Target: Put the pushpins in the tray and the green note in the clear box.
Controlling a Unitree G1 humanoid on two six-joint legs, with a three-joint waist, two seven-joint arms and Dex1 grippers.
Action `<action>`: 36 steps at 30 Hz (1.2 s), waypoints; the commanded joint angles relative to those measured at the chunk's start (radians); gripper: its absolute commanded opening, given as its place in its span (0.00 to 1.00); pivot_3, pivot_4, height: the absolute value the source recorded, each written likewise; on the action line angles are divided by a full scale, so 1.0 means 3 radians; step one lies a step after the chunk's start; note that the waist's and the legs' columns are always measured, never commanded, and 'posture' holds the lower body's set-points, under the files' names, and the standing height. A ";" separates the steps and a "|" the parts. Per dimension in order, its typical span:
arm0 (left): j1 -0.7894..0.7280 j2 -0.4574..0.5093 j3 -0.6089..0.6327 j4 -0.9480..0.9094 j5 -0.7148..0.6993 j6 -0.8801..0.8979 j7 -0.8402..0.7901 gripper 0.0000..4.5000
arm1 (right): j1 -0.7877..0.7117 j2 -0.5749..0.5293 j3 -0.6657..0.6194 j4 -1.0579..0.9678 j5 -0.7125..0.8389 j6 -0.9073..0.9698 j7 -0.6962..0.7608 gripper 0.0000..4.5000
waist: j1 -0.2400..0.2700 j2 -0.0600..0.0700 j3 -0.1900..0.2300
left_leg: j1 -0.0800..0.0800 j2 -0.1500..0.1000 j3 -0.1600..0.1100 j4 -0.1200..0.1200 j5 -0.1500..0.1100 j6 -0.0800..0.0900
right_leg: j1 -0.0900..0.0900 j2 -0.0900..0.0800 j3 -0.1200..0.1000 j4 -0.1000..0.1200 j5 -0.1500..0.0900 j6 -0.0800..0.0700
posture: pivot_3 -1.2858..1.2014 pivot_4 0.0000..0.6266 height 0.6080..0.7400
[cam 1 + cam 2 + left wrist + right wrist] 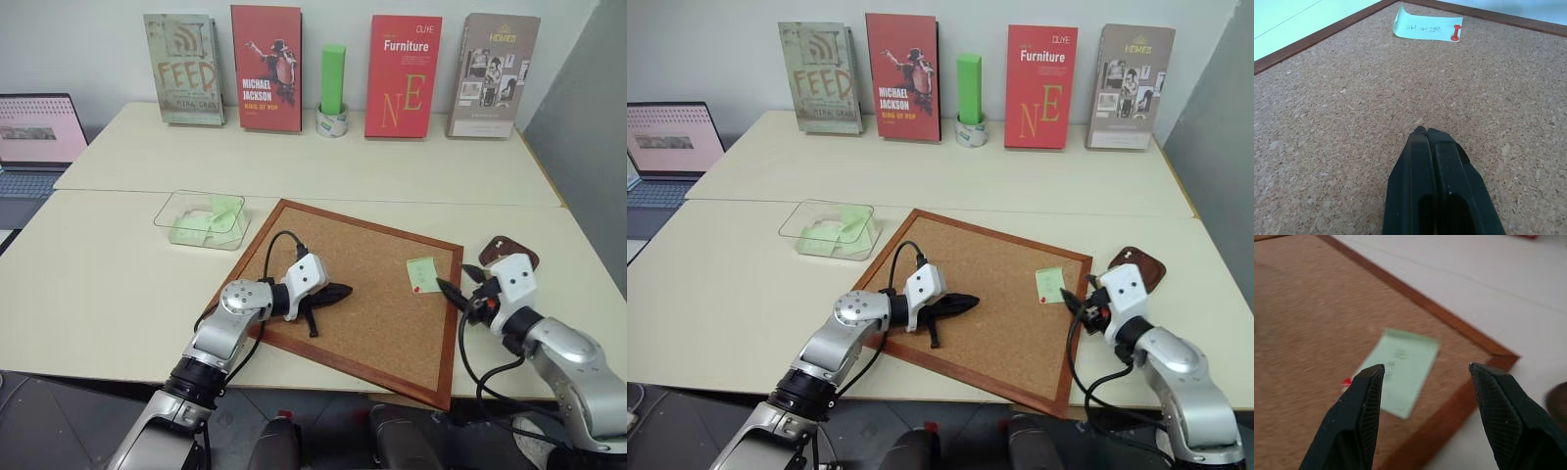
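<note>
Pushpins first: one red pushpin (pixel 1455 33) shows, stuck through the green note (pixel 423 274) near that note's lower edge, on the corkboard.

Largest is the pale bench (pixel 118 284), which carries everything. At its far edge, well beyond both claws, stand four books: "FEED" (pixel 183 69), "Michael Jackson" (pixel 265 68), "Furniture" (pixel 403 75) and "Homes" (pixel 493 74), with a bright green upright block (pixel 333 79) set in a roll of tape (pixel 331 122) between the middle two. A laptop (pixel 35 137) sits far out past the left claw's side.

The wood-framed corkboard (pixel 372 313) lies under both claws. The left claw (pixel 340 290) hovers over the board's middle, its fingers pressed together on nothing, pointing across toward the note, which lies well ahead of its tips. The right claw (pixel 457 284) is at the board's right edge, fingers apart and empty; from the right wrist view the note lies just ahead of the gap between them.

The clear box (pixel 202 218) stands on the bench beyond the left claw, just off the board's far-left edge, with pale green paper (pixel 217 211) already inside. The dark reddish tray (pixel 508 250) sits just behind the right claw, off the board's right side.
</note>
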 commanded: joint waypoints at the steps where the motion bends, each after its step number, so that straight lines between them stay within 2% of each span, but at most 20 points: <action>1: 0.0049 0.0041 -0.0077 0.0096 0.0106 0.0057 -0.0010 0.00 | -0.0039 0.0141 0.0233 -0.0081 -0.0089 -0.0057 -0.0116 0.65 | 0.0000 0.0000 0.0000 | 0.0001 0.0001 0.0000 0.0000 0.0000 0.0000 | 0.0000 0.0000 0.0000 0.0000 0.0000 0.0000 | 0.52 0.24 1.00; 10: 0.0038 0.0049 -0.0065 0.0090 0.0107 0.0066 0.0008 0.00 | -0.0207 0.0280 0.0445 0.0359 -0.0319 -0.0298 -0.0199 0.65 | 0.0006 -0.0001 0.0000 | -0.0002 0.0001 0.0001 -0.0002 0.0000 0.0000 | 0.0000 0.0000 -0.0001 -0.0004 0.0000 0.0000 | 0.52 0.24 1.00; 14: 0.0051 0.0057 -0.0055 0.0072 0.0105 0.0073 0.0013 0.00 | -0.0207 0.0299 0.0410 0.0436 -0.0339 -0.0364 -0.0213 0.52 | 0.0006 0.0000 -0.0001 | -0.0002 0.0001 0.0000 -0.0003 0.0000 0.0000 | 0.0000 0.0000 -0.0003 -0.0003 0.0000 0.0000 | 0.52 0.24 1.00; 17: 0.0058 0.0065 -0.0053 0.0065 0.0104 0.0075 0.0013 0.00 | -0.0176 0.0301 0.0400 0.0435 -0.0336 -0.0391 -0.0182 0.37 | 0.0006 0.0000 0.0000 | -0.0002 0.0001 0.0000 -0.0003 0.0000 0.0000 | 0.0000 0.0000 -0.0002 -0.0004 0.0000 0.0000 | 0.52 0.24 1.00; 26: 0.0053 0.0069 -0.0054 0.0079 0.0095 0.0065 0.0005 0.00 | -0.0075 0.0347 0.0378 0.0363 -0.0250 -0.0471 -0.0099 0.02 | 0.0006 0.0000 -0.0001 | -0.0002 0.0001 0.0000 -0.0003 0.0000 0.0000 | 0.0000 0.0000 -0.0002 -0.0003 0.0000 0.0000 | 0.52 0.24 1.00; 36: 0.0092 0.0169 0.0030 0.0062 0.0044 0.0089 -0.0057 0.00 | -0.0124 0.0310 0.0296 0.0124 -0.0051 -0.0480 -0.0003 0.01 | 0.0003 0.0000 0.0000 | -0.0002 0.0001 0.0000 -0.0004 0.0000 0.0000 | 0.0000 0.0000 -0.0002 -0.0003 0.0000 0.0000 | 0.52 0.24 1.00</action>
